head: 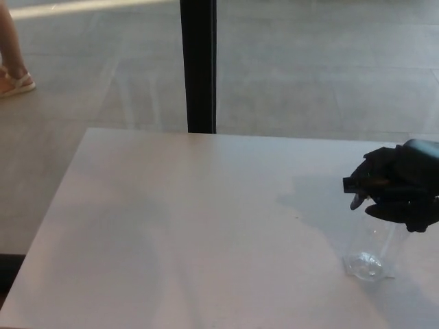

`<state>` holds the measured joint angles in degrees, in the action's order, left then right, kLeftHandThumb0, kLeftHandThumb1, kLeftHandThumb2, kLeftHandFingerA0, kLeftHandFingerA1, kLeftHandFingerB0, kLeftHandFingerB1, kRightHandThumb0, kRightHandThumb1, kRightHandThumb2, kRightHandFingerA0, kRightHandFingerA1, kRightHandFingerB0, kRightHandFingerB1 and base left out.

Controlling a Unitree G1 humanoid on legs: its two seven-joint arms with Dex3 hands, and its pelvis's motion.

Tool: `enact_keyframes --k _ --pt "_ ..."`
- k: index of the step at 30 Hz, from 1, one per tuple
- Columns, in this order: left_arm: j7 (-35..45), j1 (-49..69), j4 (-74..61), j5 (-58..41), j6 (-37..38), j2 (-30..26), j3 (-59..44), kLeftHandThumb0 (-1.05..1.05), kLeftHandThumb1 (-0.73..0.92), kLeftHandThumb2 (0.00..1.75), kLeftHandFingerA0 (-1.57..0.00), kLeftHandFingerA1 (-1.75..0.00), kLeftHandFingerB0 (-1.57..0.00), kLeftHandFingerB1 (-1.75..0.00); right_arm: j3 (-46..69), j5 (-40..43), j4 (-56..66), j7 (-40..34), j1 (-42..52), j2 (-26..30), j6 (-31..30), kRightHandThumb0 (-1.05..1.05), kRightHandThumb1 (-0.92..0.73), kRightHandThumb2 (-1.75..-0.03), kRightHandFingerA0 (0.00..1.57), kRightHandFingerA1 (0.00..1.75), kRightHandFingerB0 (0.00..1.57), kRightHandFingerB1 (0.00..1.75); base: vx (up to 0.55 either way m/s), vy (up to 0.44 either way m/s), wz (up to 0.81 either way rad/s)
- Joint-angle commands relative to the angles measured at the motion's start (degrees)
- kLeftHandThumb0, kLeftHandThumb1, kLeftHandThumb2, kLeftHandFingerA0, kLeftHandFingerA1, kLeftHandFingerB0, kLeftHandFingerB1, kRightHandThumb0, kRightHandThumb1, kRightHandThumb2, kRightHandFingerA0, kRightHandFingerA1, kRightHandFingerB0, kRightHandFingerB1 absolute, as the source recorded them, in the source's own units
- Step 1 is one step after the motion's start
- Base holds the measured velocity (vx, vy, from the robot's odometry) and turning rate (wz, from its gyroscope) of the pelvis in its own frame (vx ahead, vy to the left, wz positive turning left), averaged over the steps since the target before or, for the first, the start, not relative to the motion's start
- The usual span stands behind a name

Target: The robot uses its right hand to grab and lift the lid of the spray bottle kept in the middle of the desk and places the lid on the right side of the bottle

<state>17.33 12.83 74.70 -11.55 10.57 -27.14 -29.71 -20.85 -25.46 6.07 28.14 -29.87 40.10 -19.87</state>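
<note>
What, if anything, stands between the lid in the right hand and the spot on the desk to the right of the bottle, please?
Nothing visible: the right hand grips the black lid over the clear bottle; the visible desk there is bare.

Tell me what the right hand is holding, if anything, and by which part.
The right hand is closed around the black spray lid on top of the clear bottle, with the nozzle poking out left of the fingers.

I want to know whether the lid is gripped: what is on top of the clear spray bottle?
The right hand sits over the top of the clear spray bottle, closed around its black lid; only the nozzle and trigger stick out. The bottle's neck is covered by the hand.
</note>
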Motion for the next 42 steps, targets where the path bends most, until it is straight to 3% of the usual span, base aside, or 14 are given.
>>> enact_keyframes --k 1,3,7,8,17,22,23,25,26,27,28,29,30,42 --pt "0.6 0.8 -0.3 -0.3 1.2 -0.6 0.3 -0.70 0.66 0.60 -0.63 -0.47 -0.48 -0.39 -1.3 -6.9 1.0 -0.3 1.3 2.6 2.6 -0.19 -0.61 -0.89 0.88 1.68 0.94 0.70 0.00 0.000 0.00" --pt "0.7 1.0 -0.1 -0.4 1.3 -0.6 0.2 -0.71 0.65 0.60 -0.64 -0.47 -0.49 -0.40 -1.3 -7.8 0.5 -1.6 1.8 2.8 4.2 -0.20 -0.58 -1.01 0.89 1.69 0.96 0.72 0.00 0.000 0.00" --pt "0.8 0.8 0.2 -0.4 0.7 -0.7 0.3 -0.70 0.65 0.60 -0.62 -0.45 -0.49 -0.39 -1.3 -10.7 -0.5 -4.0 2.2 3.5 7.2 -0.24 -0.64 -0.82 0.94 1.70 0.79 0.55 0.00 0.000 0.00" --pt "0.5 0.8 0.3 -0.3 0.7 -0.7 0.3 -0.69 0.65 0.60 -0.62 -0.45 -0.50 -0.39 -1.0 -11.0 -1.2 -5.3 2.5 3.7 8.8 -0.28 -0.66 -0.69 0.91 1.66 0.81 0.64 0.00 0.000 0.00" --pt "0.9 1.2 0.3 -0.4 1.1 -0.6 0.3 -0.70 0.64 0.60 -0.64 -0.46 -0.52 -0.40 3.0 -11.0 -4.1 -13.7 3.9 1.7 15.8 -0.25 -0.66 -0.71 0.96 1.73 0.81 0.79 0.00 0.000 0.00" --pt "1.1 1.4 0.0 -0.6 1.2 -0.5 0.3 -0.70 0.67 0.62 -0.61 -0.44 -0.47 -0.39 5.8 -8.7 -5.5 -14.4 1.9 -0.9 16.3 -0.22 -0.61 -0.88 0.85 1.75 0.70 1.50 0.00 0.000 0.00" --pt "0.8 1.2 0.2 -0.3 1.0 -0.5 0.5 -0.73 0.54 0.94 -0.53 -0.57 -0.38 -0.50 7.0 -6.9 -6.5 -13.8 0.7 -2.0 16.4 -0.18 -0.57 -0.96 1.03 1.72 0.77 1.43 0.00 0.000 0.00" --pt "1.0 1.2 0.3 0.0 1.1 -0.6 0.8 -0.73 0.55 0.94 -0.52 -0.57 -0.37 -0.50 8.1 -6.5 -6.9 -13.0 -0.4 -2.8 16.3 -0.23 -0.60 -1.04 0.90 1.75 0.75 1.40 0.00 0.000 0.00" --pt "0.9 1.2 0.4 0.0 1.0 -0.8 0.9 -0.72 0.54 0.94 -0.52 -0.57 -0.38 -0.50 8.7 -5.8 -7.3 -11.7 -1.2 -3.6 15.2 -0.24 -0.61 -1.08 0.91 1.75 0.75 1.43 0.00 0.000 0.00" --pt "1.4 1.4 0.3 0.0 1.4 -0.9 1.0 -0.73 0.69 0.62 -0.60 -0.45 -0.44 -0.37 9.2 -5.9 -7.2 -11.2 -1.9 -3.9 14.6 -0.25 -0.59 -1.13 0.92 1.75 0.78 1.41 0.00 0.000 0.00" --pt "1.3 1.2 0.4 -0.1 1.1 -0.9 1.0 -0.72 0.69 0.62 -0.61 -0.44 -0.44 -0.37 9.5 -5.9 -7.4 -10.6 -2.6 -4.2 13.9 -0.25 -0.57 -1.14 0.92 1.75 0.81 1.34 0.00 0.000 0.00" --pt "1.3 1.1 0.4 -0.2 1.0 -0.9 0.9 -0.74 0.69 0.61 -0.62 -0.46 -0.45 -0.38 9.8 -5.7 -7.7 -10.2 -3.2 -4.5 13.6 -0.31 -0.51 -1.11 1.14 1.58 0.90 1.25 0.00 0.000 0.00" --pt "1.2 1.1 0.3 -0.3 1.0 -0.9 0.9 -0.74 0.69 0.61 -0.63 -0.48 -0.46 -0.38 10.3 -5.4 -8.0 -9.7 -4.0 -4.8 13.5 -0.25 -0.56 -1.13 0.96 1.75 0.86 1.30 0.00 0.000 0.00" --pt "0.8 1.2 0.6 -0.6 0.4 -0.8 0.8 -0.78 0.73 0.63 -0.64 -0.45 -0.45 -0.38 11.4 -5.0 -14.7 -6.2 -14.4 -2.0 15.6 -0.31 -0.55 -1.12 0.96 1.66 0.89 1.23 0.00 0.000 0.00"
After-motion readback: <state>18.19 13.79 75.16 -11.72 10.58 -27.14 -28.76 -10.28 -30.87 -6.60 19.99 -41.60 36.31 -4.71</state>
